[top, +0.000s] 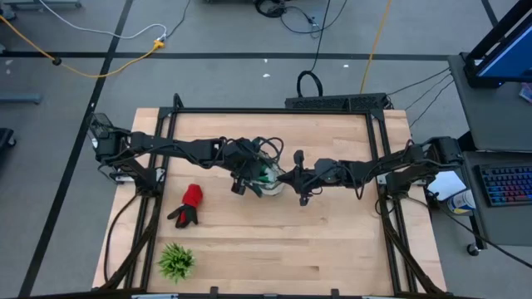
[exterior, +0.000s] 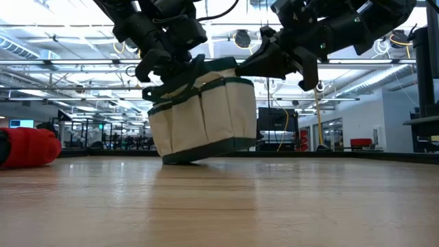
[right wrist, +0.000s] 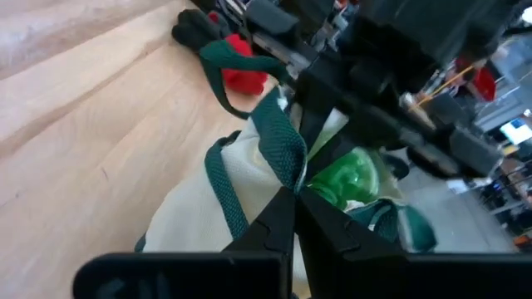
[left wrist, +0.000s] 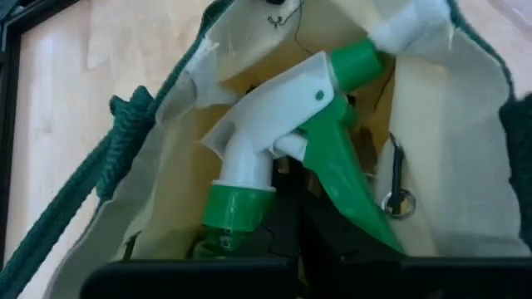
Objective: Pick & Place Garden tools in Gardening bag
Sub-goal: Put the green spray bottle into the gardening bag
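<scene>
Wooden worktop point(top: 274, 241): green-and-white plastic spray bottle point(left wrist: 291, 141) bagged in cream canvas tote point(exterior: 206, 116), right tool point(right wrist: 293, 195) pinching its green rim, left tool point(left wrist: 291, 237) closed inside; red-and-black glove point(top: 189, 204) remaining.

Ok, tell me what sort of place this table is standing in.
Probably a robotics lab or workshop in a big open hall: cables run across the grey floor, a keyboard sits on a side desk, and exposed ceiling beams span overhead.

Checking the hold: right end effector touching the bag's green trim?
Touching. Right wrist view shows the right end effector pinched shut on the gardening bag's green trim.
</scene>
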